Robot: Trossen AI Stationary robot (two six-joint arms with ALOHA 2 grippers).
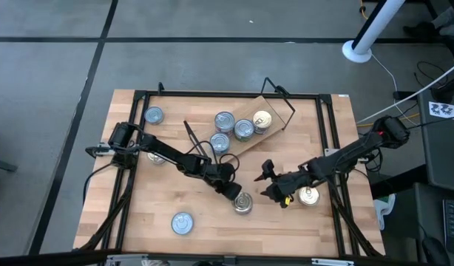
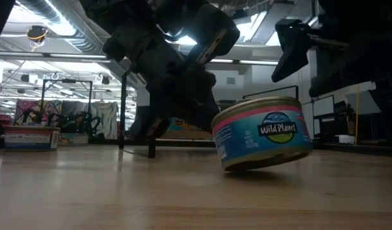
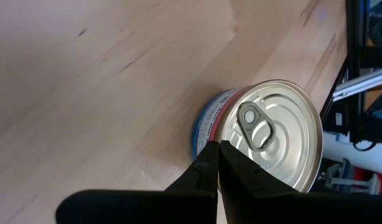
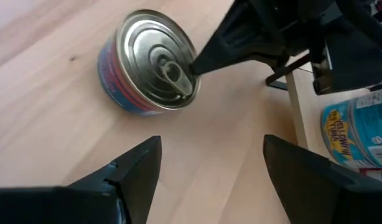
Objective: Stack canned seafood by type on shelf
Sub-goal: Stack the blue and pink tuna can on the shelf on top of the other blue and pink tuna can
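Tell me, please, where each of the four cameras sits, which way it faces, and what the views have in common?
High view: above the table, looking straight down; both arms, the left gripper shut, the right gripper open.
Low view: at tabletop height, facing the room; the tilted tin with dark arm parts above it.
Left wrist view: on the left arm, its shut fingers against that tin's rim.
Right wrist view: on the right arm, its open fingers toward the tin, the left gripper beyond.
Shared: all four show the blue-labelled tin.

One tin (image 1: 243,202) sat tipped up near the middle of the table (image 1: 138,229), between the two grippers (left (image 1: 232,190), right (image 1: 270,185)). Behind it stood the shelf (image 1: 275,111), holding more tins (image 1: 242,127).
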